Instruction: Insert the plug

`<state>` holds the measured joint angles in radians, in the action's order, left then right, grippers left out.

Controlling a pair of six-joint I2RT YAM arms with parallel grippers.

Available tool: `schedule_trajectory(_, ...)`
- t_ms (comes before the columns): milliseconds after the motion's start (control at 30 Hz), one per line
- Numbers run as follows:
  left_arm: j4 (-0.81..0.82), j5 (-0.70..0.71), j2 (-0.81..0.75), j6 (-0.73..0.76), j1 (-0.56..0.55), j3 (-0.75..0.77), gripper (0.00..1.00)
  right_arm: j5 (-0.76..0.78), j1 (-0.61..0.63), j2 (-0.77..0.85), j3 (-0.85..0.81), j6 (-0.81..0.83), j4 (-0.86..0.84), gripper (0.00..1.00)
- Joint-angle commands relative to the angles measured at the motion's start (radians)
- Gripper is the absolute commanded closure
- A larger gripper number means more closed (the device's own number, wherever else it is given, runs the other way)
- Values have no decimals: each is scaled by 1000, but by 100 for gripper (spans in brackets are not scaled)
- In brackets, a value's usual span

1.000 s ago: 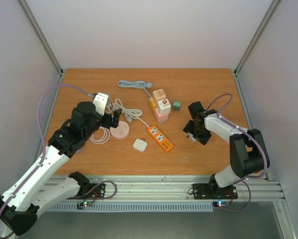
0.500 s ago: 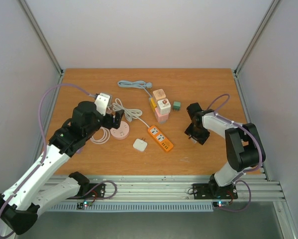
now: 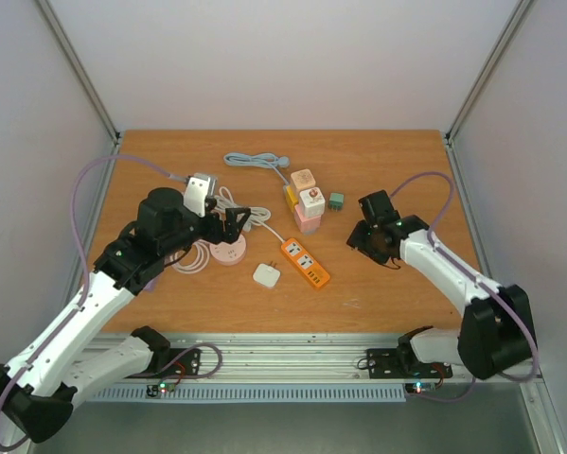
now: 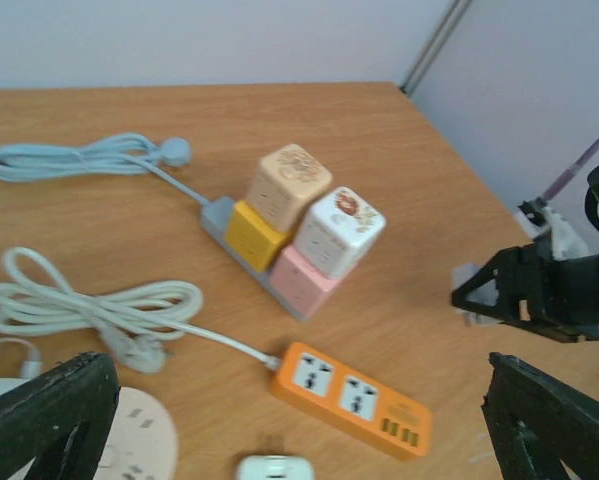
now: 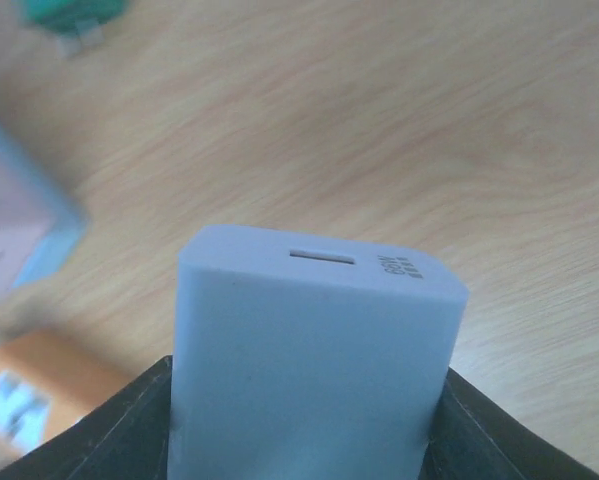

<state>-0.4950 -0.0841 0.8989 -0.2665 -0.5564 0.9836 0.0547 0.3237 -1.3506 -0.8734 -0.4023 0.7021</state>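
Observation:
My right gripper [image 3: 370,238] is shut on a pale white plug [image 5: 314,340], which fills the space between the black fingers [image 5: 129,420] and is held just above the wood at centre right. The orange power strip [image 3: 305,262] lies to its left, with two sockets facing up [image 4: 351,398]; its corner shows in the right wrist view [image 5: 29,400]. My left gripper [image 3: 231,222] hangs open over the pink round socket [image 3: 228,251], its fingertips wide apart with nothing between them [image 4: 299,420].
A white square adapter [image 3: 267,274] lies beside the orange strip. A grey strip of coloured cube sockets [image 3: 304,199] and a small green adapter [image 3: 336,200] sit behind. A grey cable [image 3: 255,161] and a white coiled cable [image 4: 89,305] lie at the back left.
The right gripper has closed on the plug and its arm has swung out, lifting the plug off the table. The left gripper has shifted slightly right and stays open.

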Motion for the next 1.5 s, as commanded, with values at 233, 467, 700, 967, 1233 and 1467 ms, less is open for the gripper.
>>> schedule_trajectory(233,147,-244,96,-247,3,3,1,22,363,185,-97,203,-100,49)
schedule_trajectory(467,16,-383,188,-270,3,97,1,-272,453,142,-125,542,-318,48)
schedule_trajectory(700,-63,-551,264,-248,3,117,1,-474,458,63,-200,758,-365,48)
schedule_trajectory(967,-96,-612,304,-288,3,118,15,-545,463,17,-257,857,-319,47)
schedule_trajectory(1233,-90,-629,325,-339,3,109,57,-537,463,5,-253,873,-322,48)
schedule_trajectory(1467,-101,-556,324,-324,3,98,98,-463,465,-24,-269,847,-297,35)
